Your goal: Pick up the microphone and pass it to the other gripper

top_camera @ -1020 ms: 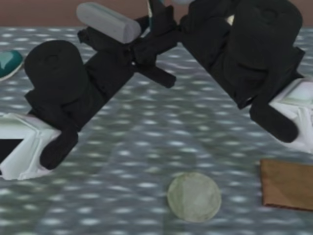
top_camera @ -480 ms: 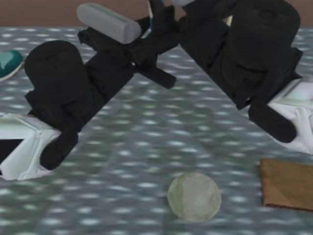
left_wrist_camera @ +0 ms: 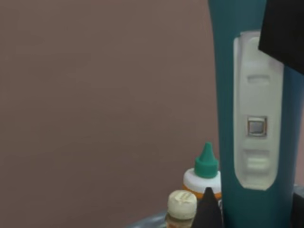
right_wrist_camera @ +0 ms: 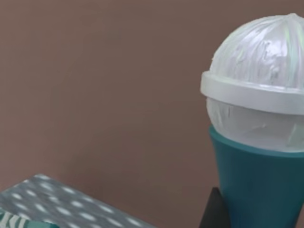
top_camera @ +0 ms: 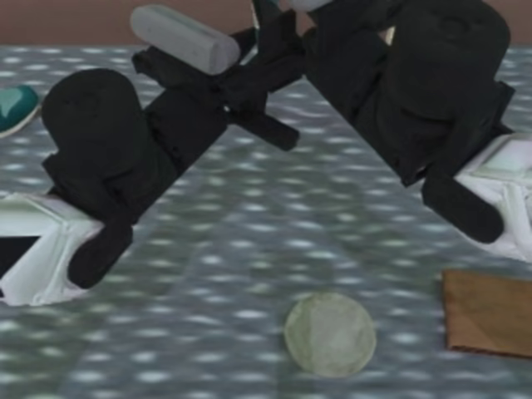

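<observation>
Both black AgileX arms slant up toward twelve o'clock, the left claw [top_camera: 249, 79] meeting the right claw [top_camera: 287, 33] around the upright teal-handled, white-headed microphone [left_wrist_camera: 251, 118] above the speckled desk [top_camera: 249, 233]. Whether either claw is spread or pinching, I cannot tell. Since a moment ago the right arm has edged slightly toward ten o'clock.

text: none legible | labels: none | numbers: none

Both arms reached toward the far middle of the table [top_camera: 249, 249], where the left gripper [top_camera: 249, 100] and the right gripper [top_camera: 320, 41] met in one dark cluster, their fingers impossible to tell apart. A grey cylinder [top_camera: 184, 37] lay beside the left gripper. A pale round disc [top_camera: 330, 334] sat near the front, a brown mat [top_camera: 489, 313] at the right, and a teal object [top_camera: 15, 108] at the left edge.
</observation>
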Robot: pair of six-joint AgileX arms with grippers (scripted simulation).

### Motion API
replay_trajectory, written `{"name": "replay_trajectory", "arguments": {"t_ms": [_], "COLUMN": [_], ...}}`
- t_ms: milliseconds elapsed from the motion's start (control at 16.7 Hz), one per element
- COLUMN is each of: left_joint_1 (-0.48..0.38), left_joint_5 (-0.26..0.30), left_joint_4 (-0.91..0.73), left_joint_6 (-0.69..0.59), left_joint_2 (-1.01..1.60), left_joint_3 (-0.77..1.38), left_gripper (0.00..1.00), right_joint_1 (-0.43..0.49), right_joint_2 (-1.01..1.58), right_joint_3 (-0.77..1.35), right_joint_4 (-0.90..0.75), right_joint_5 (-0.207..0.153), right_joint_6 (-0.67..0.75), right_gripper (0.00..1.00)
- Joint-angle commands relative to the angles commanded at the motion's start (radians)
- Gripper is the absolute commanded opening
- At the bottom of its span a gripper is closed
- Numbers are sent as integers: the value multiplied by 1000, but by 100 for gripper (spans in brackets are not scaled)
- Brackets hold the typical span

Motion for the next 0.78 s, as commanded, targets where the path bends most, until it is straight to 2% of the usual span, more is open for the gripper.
{"name": "replay_trajectory", "arguments": {"t_ms": [120,780], "left_joint_1": [0,0], "left_joint_5": [0,0], "left_joint_4": [0,0], "left_joint_6": [0,0], "left_joint_2": [0,0], "left_joint_3": [0,0], "left_gripper": [0,83], "right_joint_1": [0,0], "right_joint_2": [0,0], "right_joint_3": [0,0], "right_joint_4": [0,0], "right_joint_5": [0,0], "right_joint_6": [0,0], "right_gripper": [0,0]}}
